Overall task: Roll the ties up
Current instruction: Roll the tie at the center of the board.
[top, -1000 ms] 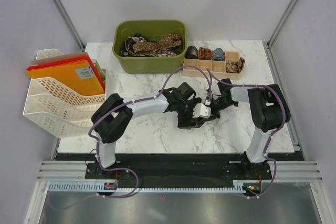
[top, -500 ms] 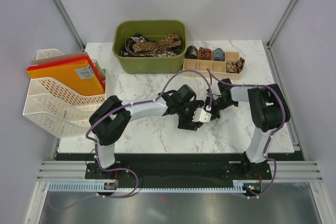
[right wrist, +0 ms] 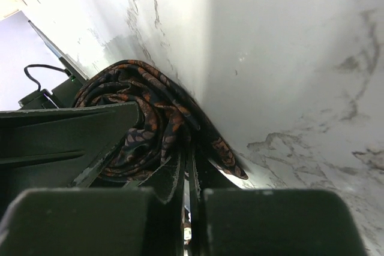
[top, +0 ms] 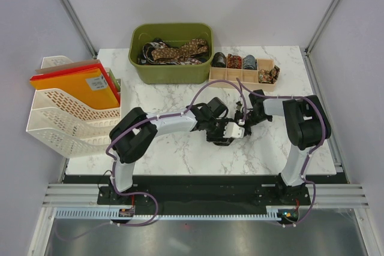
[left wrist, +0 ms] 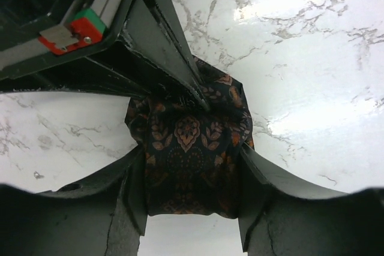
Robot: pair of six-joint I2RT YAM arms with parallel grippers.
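A dark tie with an orange pattern, wound into a tight roll (left wrist: 189, 148), rests on the marble table (top: 180, 148) at the centre. My left gripper (left wrist: 191, 169) straddles the roll, and its two fingers press against the roll's flat sides. My right gripper (right wrist: 189, 169) is shut, its thin fingertips pressed against the cloth at the roll's outer edge. From above, the two grippers meet at the roll (top: 221, 141), the left gripper (top: 224, 137) from the left and the right gripper (top: 238, 124) from the right.
A green bin (top: 171, 73) at the back holds loose ties (top: 180, 49). To its right, a wooden divided box (top: 243, 77) holds rolled ties. A white file rack (top: 60, 118) with orange and red folders stands at the left edge.
The left gripper has shifted right over the roll, and its jaws have closed from wide open onto the roll's sides. The right gripper has stayed shut in place.
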